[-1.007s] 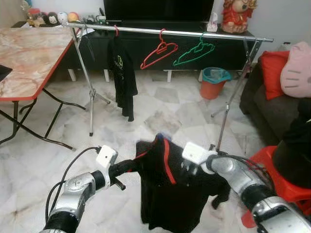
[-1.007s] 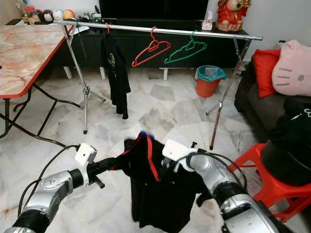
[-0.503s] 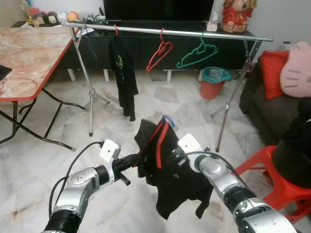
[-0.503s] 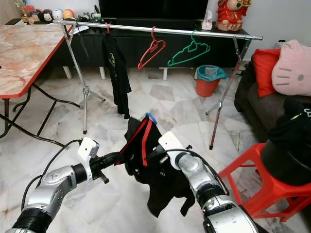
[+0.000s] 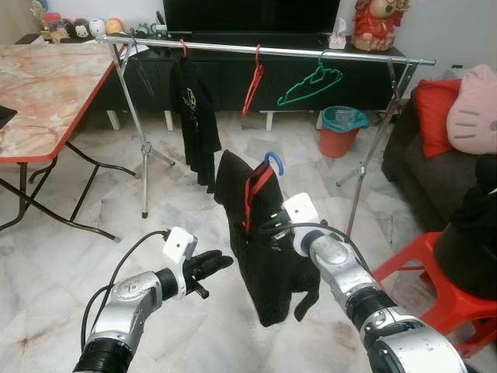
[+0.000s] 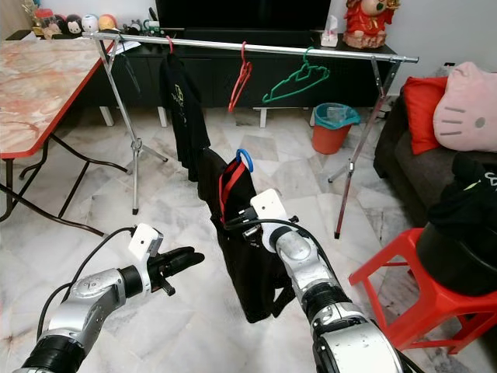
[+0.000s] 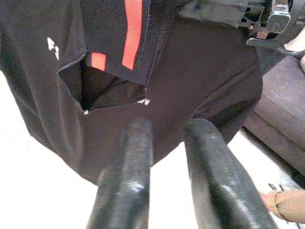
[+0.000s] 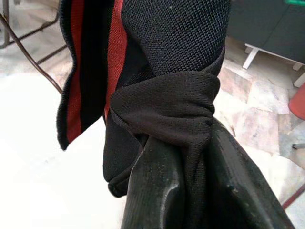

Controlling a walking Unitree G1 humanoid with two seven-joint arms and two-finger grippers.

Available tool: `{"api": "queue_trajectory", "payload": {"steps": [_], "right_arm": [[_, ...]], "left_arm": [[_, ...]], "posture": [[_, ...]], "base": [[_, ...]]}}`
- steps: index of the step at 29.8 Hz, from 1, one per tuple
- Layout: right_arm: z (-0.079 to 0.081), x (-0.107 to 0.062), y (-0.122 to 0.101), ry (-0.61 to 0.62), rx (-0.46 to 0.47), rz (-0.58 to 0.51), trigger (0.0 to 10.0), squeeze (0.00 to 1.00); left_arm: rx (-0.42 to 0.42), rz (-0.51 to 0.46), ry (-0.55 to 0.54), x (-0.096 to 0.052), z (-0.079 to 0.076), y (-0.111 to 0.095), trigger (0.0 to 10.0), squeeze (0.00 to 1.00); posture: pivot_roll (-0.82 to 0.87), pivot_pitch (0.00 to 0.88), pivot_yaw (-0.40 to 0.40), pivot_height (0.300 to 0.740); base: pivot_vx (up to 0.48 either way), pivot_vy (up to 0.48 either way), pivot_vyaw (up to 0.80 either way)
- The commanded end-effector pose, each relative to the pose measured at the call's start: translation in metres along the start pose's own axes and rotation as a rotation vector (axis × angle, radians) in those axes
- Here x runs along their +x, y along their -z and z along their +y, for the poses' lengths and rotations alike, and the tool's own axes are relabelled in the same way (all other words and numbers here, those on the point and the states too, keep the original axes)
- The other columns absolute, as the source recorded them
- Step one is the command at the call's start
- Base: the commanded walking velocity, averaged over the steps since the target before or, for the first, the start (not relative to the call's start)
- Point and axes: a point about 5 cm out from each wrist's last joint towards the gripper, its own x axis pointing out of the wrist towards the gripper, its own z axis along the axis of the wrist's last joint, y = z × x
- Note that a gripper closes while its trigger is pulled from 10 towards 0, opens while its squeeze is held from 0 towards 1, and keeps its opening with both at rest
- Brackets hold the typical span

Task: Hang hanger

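The right tool [image 5: 268,227] is clamped on a bunched fold of the black shirt with red trim [image 5: 260,249], holding it up in front of the robot on a hanger whose blue hook [image 5: 273,162] pokes out above the collar, well short of the metal clothes rail [image 5: 311,54]. The left tool [image 5: 213,263] hangs low just beside the shirt, its two fingers [image 7: 126,191] slightly parted and empty, apparently not touching the cloth. On the rail hang a black garment [image 5: 194,116], a red hanger [image 5: 252,81] and a green hanger [image 5: 311,84].
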Motion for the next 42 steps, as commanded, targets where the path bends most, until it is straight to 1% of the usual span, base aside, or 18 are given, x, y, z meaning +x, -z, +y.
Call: {"api": "queue_trajectory", "payload": {"steps": [1, 5, 7, 9, 10, 11, 13, 14, 17, 19, 20, 23, 27, 29, 33, 35, 36, 42], "right_arm": [[-0.005, 0.003, -0.016, 0.014, 0.005, -0.071, 0.0, 0.00], [-0.009, 0.001, -0.016, -0.014, -0.025, -0.076, 0.0, 0.00], [-0.013, 0.000, -0.012, -0.014, -0.041, -0.052, 0.0, 0.00], [-0.019, -0.003, -0.006, -0.007, -0.055, -0.016, 0.0, 0.00], [-0.027, -0.007, 0.000, -0.012, -0.054, 0.006, 0.0, 0.00], [-0.027, -0.007, 0.000, -0.012, -0.054, 0.006, 0.0, 0.00], [-0.029, -0.016, 0.012, -0.161, -0.078, 0.020, 0.0, 0.00], [-0.029, -0.019, 0.014, -0.204, -0.079, 0.020, 0.0, 0.00], [-0.032, -0.024, 0.017, -0.262, -0.083, 0.013, 0.0, 0.00], [-0.038, -0.029, 0.015, -0.341, -0.040, -0.012, 0.0, 0.00], [-0.038, -0.030, 0.015, -0.352, -0.036, -0.018, 0.0, 0.00], [-0.037, -0.034, 0.013, -0.446, 0.004, -0.038, 0.0, 0.00], [-0.032, -0.039, 0.012, -0.588, -0.010, -0.062, 0.0, 0.00], [-0.030, -0.040, 0.011, -0.637, -0.010, -0.072, 0.0, 0.00], [-0.027, -0.044, 0.013, -0.722, -0.006, -0.059, 0.0, 0.00], [-0.027, -0.046, 0.016, -0.748, -0.025, -0.047, 0.0, 0.00], [-0.023, -0.049, 0.021, -0.797, -0.060, -0.021, 0.0, 0.00], [-0.018, -0.056, 0.031, -0.881, -0.100, 0.015, 0.0, 0.00]], "left_arm": [[0.016, 0.004, 0.006, 0.001, 0.002, -0.006, 10.0, 1.00], [0.044, -0.007, -0.024, -0.004, 0.007, -0.011, 10.0, 1.00], [0.048, -0.015, -0.037, -0.008, 0.010, -0.013, 10.0, 1.00], [0.060, -0.019, -0.043, -0.012, 0.013, -0.016, 10.0, 1.00], [0.082, -0.023, -0.027, -0.018, 0.014, -0.022, 10.0, 1.00], [0.082, -0.023, -0.027, -0.018, 0.014, -0.022, 10.0, 1.00], [0.112, -0.029, 0.011, -0.028, 0.013, -0.032, 10.0, 1.00], [0.119, -0.025, 0.027, -0.031, 0.012, -0.034, 10.0, 1.00], [0.136, -0.013, 0.060, -0.034, 0.010, -0.036, 10.0, 1.00], [0.140, 0.006, 0.101, -0.037, 0.007, -0.038, 10.0, 1.00], [0.139, 0.007, 0.106, -0.037, 0.007, -0.038, 10.0, 1.00], [0.137, 0.013, 0.130, -0.038, 0.004, -0.038, 10.0, 1.00], [0.131, 0.029, 0.155, -0.039, 0.001, -0.038, 10.0, 1.00], [0.133, 0.029, 0.161, -0.039, 0.000, -0.039, 10.0, 1.00], [0.145, 0.050, 0.222, -0.038, -0.005, -0.041, 10.0, 1.00], [0.155, 0.054, 0.234, -0.038, -0.006, -0.044, 10.0, 1.00], [0.166, 0.054, 0.243, -0.038, -0.005, -0.049, 10.0, 1.00], [0.183, 0.057, 0.295, -0.041, -0.012, -0.054, 10.0, 1.00]], "posture": [[0.03, 0.000, -0.027, 0.740], [0.03, 0.000, -0.024, 0.740], [0.03, 0.000, -0.024, 0.740], [0.03, 0.000, -0.029, 0.740], [0.05, 0.000, -0.034, 0.740], [0.05, 0.000, -0.034, 0.740], [0.05, 0.000, -0.035, 0.740], [0.05, 0.000, -0.035, 0.740], [0.05, 0.000, -0.035, 0.740], [0.05, 0.000, -0.043, 0.740], [0.05, 0.000, -0.043, 0.740], [0.04, 0.000, -0.044, 0.740], [0.04, 0.000, -0.045, 0.740], [0.04, 0.000, -0.049, 0.740], [0.04, 0.000, -0.053, 0.740], [0.04, 0.000, -0.056, 0.740], [0.04, 0.000, -0.056, 0.740], [0.04, 0.000, -0.060, 0.740]], "base": [[0.000, 0.000, 0.00], [0.000, 0.000, 0.00], [0.000, 0.000, 0.00], [0.000, 0.000, 0.00], [0.000, 0.000, 0.00], [0.000, 0.000, 0.00], [0.000, 0.000, 0.00], [0.000, 0.000, 0.00], [0.000, 0.000, 0.00], [0.000, 0.000, 0.00], [0.000, 0.000, 0.00], [0.000, 0.000, 0.00], [0.000, 0.000, 0.00], [0.000, 0.000, 0.00], [0.000, 0.000, 0.00], [0.000, 0.000, 0.00], [0.000, 0.000, 0.00], [0.000, 0.000, 0.00]]}}
